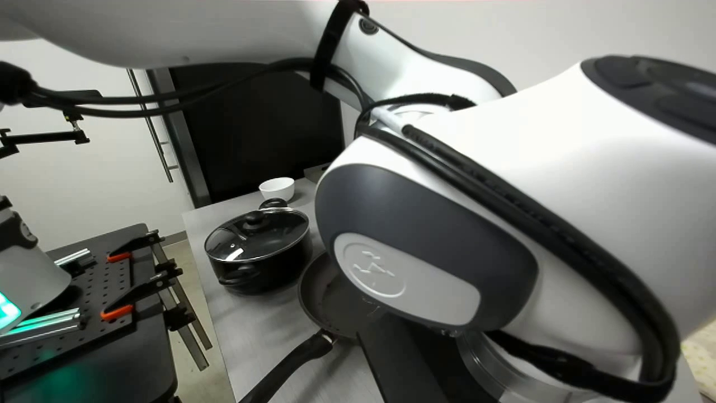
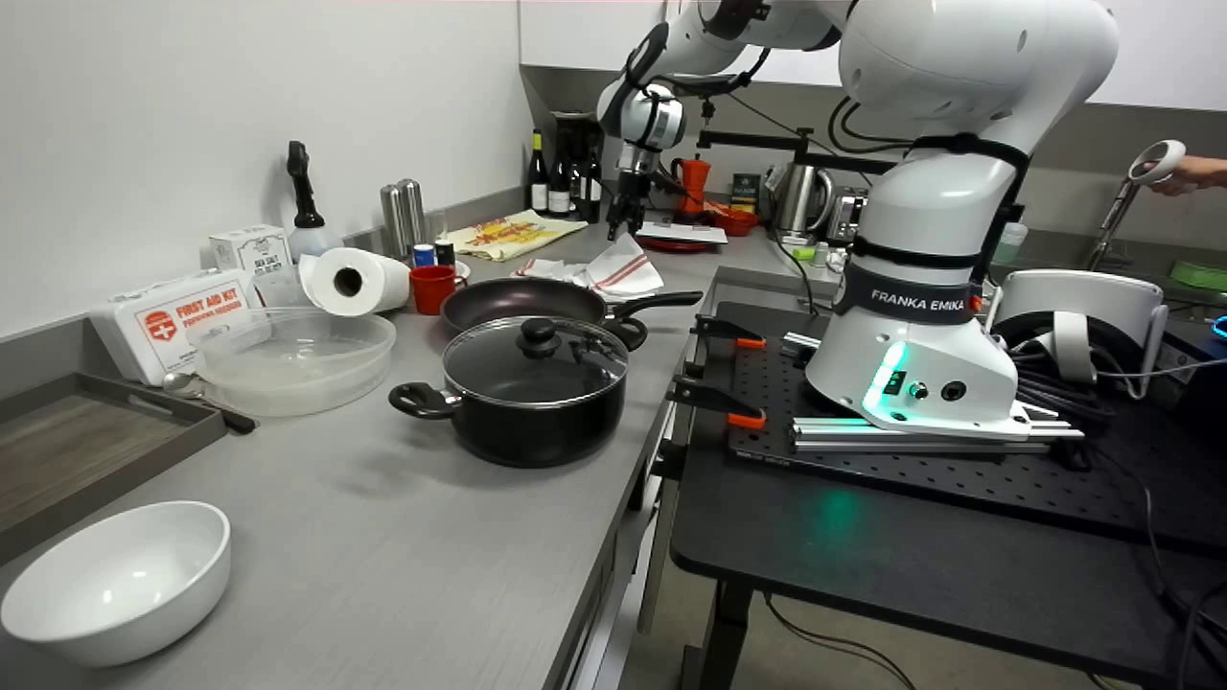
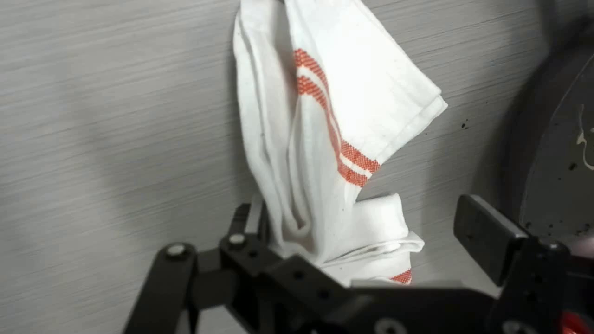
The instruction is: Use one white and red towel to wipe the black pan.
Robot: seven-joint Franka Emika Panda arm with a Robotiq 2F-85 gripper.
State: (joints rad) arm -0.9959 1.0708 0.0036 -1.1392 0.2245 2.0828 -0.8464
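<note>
In the wrist view a white towel with red stripes [image 3: 315, 139] lies crumpled on the grey counter. My gripper [image 3: 364, 218] is open above it, with the towel's lower folds between the spread fingers and one finger close beside the cloth. In an exterior view the gripper [image 2: 625, 230] points down just behind the white and red cloth [image 2: 628, 268]; more white cloth lies left of it. The black pan [image 2: 522, 299] stands beside the cloth; its rim shows in the wrist view [image 3: 533, 162]. The pan [image 1: 335, 302] is partly covered by the arm, which hides the gripper there.
A lidded black pot [image 2: 537, 412] stands against the pan's near side, also in an exterior view [image 1: 263, 263]. A red mug [image 2: 434, 287] and paper roll [image 2: 369, 281] stand by the wall. A red plate [image 2: 676, 243] and bottles [image 2: 561, 182] are behind the gripper.
</note>
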